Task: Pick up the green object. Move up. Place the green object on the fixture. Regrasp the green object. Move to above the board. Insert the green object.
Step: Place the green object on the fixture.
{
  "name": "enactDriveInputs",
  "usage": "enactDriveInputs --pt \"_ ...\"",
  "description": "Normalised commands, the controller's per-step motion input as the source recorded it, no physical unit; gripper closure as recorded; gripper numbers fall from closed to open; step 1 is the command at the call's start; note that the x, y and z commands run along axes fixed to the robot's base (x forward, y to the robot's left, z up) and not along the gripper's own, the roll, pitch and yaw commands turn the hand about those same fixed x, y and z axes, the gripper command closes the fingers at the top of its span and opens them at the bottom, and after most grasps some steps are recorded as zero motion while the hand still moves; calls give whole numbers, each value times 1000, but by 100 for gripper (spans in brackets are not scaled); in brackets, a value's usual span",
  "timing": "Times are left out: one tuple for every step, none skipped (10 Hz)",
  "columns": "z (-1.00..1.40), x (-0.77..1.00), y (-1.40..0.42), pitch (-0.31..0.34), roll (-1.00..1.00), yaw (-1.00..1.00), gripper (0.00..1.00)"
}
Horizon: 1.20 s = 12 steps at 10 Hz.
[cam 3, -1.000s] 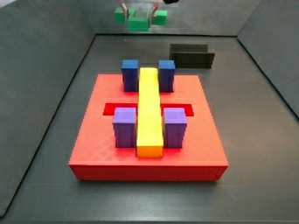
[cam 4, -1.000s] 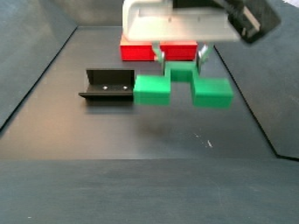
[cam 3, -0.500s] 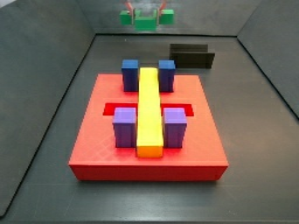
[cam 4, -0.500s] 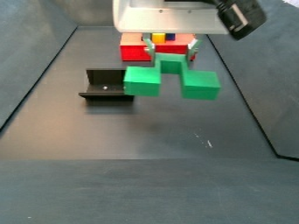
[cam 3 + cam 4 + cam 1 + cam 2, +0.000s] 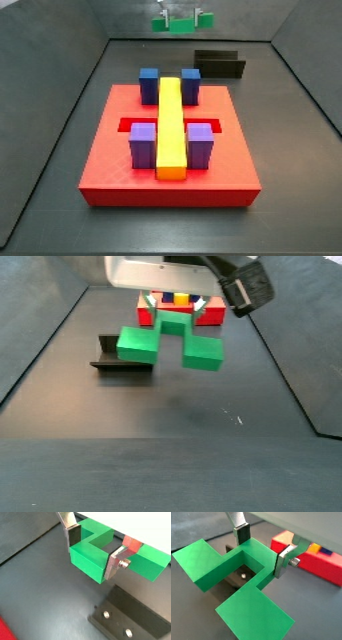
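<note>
Pinching the central cube of the bright green, bridge-like plastic piece [image 5: 166, 343] between its flat silver fingers [image 5: 284, 560], the tool [image 5: 264, 548] hung in the air well clear of the dark floor. The piece's two side cubes stuck out to either side of the tool, and in a side view it looked slightly tilted.

Judging from this, the lift was done and the carry toward the small dark L-shaped bracket, the fixture [image 5: 120, 356], was in hand. In a wrist view the fixture's base plate with its two screws [image 5: 133, 623] lay below and just to one side of the tool; in a side view it stood low, near the piece's far end. The next move probably called for shifting the piece squarely over the fixture, levelling it, and lowering it gently before the fingers spread.

Behind the tool sat the large flat red slab, the board [image 5: 120, 172], bearing blue blocks [image 5: 150, 79], purple blocks [image 5: 143, 141] and a long yellow bar [image 5: 171, 125]. Nothing stood between the tool and the fixture; the bracket's upright wall looked like the one thing to catch a side cube.
</note>
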Motion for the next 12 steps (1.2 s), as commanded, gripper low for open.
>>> enactDriveInputs --pt "263 529 -83 0 -551 0 100" --pt "206 629 0 0 -574 0 100" --pt "111 694 0 74 -520 0 100" --pt "80 731 0 123 -531 0 100" --pt "74 711 0 117 -529 0 100" --pt "69 700 6 111 -551 0 100" --pt "77 694 0 109 -551 0 100" --pt "63 680 0 94 -529 0 100" --pt "60 669 0 89 -509 0 100" --pt "40 660 0 89 -497 0 100" --pt "14 649 0 100 -483 0 100" --pt "17 617 -26 77 -517 0 100"
